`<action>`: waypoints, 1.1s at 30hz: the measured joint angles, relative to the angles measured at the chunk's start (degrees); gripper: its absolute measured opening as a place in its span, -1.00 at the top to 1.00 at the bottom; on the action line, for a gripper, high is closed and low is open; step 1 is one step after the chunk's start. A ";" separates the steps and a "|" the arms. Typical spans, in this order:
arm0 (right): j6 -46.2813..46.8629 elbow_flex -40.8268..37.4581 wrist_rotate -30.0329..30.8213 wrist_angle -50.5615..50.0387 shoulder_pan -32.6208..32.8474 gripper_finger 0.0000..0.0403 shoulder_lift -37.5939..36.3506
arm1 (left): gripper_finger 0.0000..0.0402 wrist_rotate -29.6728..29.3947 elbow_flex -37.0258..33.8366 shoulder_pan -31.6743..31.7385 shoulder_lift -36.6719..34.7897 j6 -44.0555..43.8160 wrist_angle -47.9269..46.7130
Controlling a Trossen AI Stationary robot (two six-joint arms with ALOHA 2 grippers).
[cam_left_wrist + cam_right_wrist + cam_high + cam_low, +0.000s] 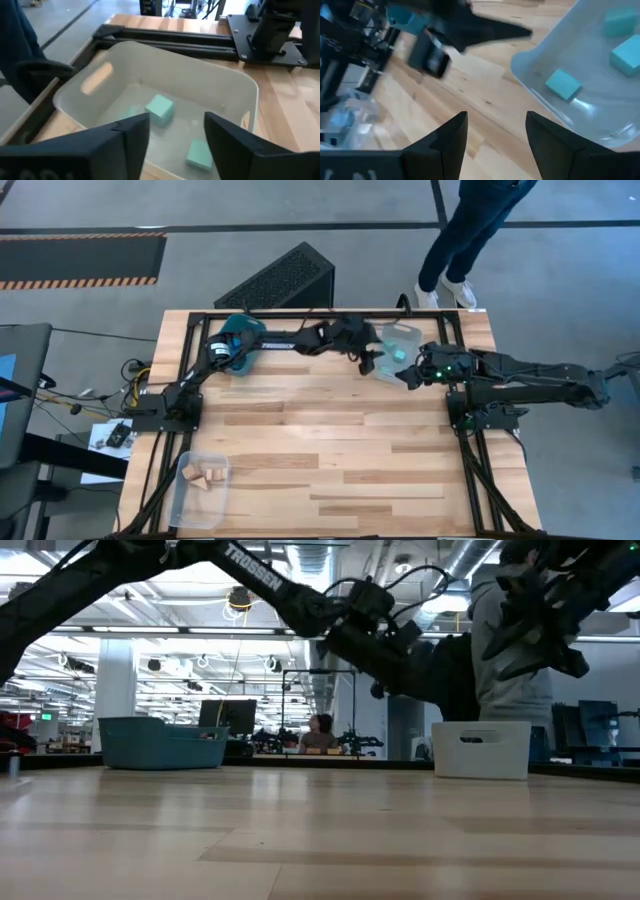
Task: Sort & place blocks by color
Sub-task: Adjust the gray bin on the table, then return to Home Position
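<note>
Sorting looks nearly done: cyan blocks (160,108) lie in the far clear bin (235,85), tan blocks (203,476) in the near-left bin (180,498), none on the bench (330,450). Left tool (172,132) and right tool (495,132) hover by the far bin, fingers apart, empty.

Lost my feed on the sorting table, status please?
Left gripper open, empty, over clear bin. Right gripper open, empty beside it. Cyan blocks inside. Nothing in the way.

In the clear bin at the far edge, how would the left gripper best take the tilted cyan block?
Come straight down from above. The tilted cyan block sits mid-floor of the clear bin, away from its walls, to the right of the open left gripper. Pinch two opposite flat side faces, probably turning the wrist to match its skew.
</note>
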 joint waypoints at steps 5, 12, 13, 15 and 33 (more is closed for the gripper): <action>-0.32 -0.13 8.41 -1.90 -1.75 -0.04 4.32 | -0.07 -0.05 5.25 1.95 -3.56 2.87 -12.60; -4.84 -0.31 6.67 -2.14 -9.37 0.24 15.91 | 0.00 0.02 5.40 5.15 -9.98 3.16 -17.51; -5.08 -0.31 6.59 -2.94 -10.04 0.28 16.94 | 0.03 0.03 5.40 5.65 -10.49 3.40 -18.90; -5.84 -0.31 6.61 -4.49 -11.19 0.36 18.18 | 0.09 0.67 5.36 6.76 -11.25 3.38 -23.20; -18.33 -0.28 3.64 0.77 -9.31 0.46 3.44 | 0.47 5.21 -39.69 8.86 -45.34 -6.40 -1.36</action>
